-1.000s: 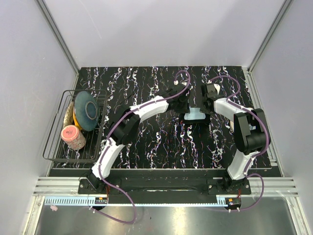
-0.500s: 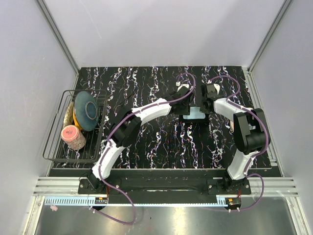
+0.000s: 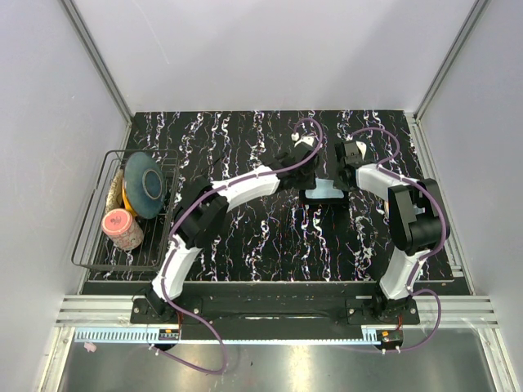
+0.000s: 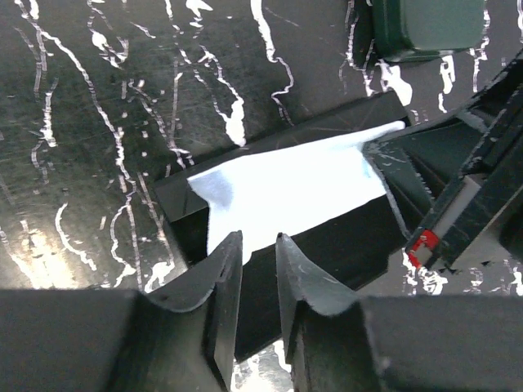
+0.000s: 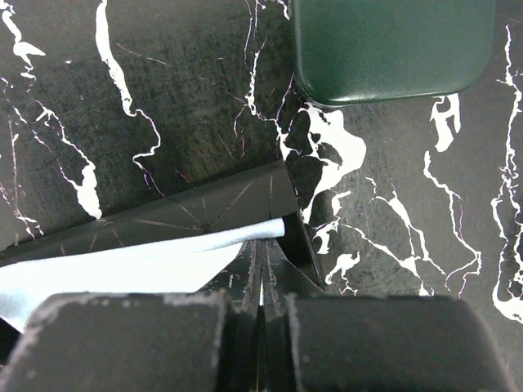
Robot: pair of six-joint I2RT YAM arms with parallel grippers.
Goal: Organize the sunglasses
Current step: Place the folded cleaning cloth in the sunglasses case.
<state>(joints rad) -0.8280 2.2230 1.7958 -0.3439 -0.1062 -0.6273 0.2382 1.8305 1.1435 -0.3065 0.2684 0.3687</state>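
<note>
A black folding sunglasses case (image 3: 326,193) with a pale blue lining (image 4: 286,192) lies partly unfolded on the black marbled table. My left gripper (image 4: 259,238) hovers at its near flap with the fingers (image 4: 221,273) narrowly apart and nothing pinched between them. My right gripper (image 5: 261,265) is shut on the thin end flap of the case (image 5: 204,216). Both grippers meet at the case in the top view, left (image 3: 304,173) and right (image 3: 345,173). A dark green closed case (image 5: 392,45) lies just beyond and also shows in the left wrist view (image 4: 425,24). No sunglasses show.
A wire basket (image 3: 91,245) stands at the table's left edge with a teal plate (image 3: 145,184), a pink jar (image 3: 122,229) and a yellow item in it. Grey walls enclose the table at the back and sides.
My left wrist has shifted a little back and to the left over the case's left end. The right arm and the case have hardly moved.
</note>
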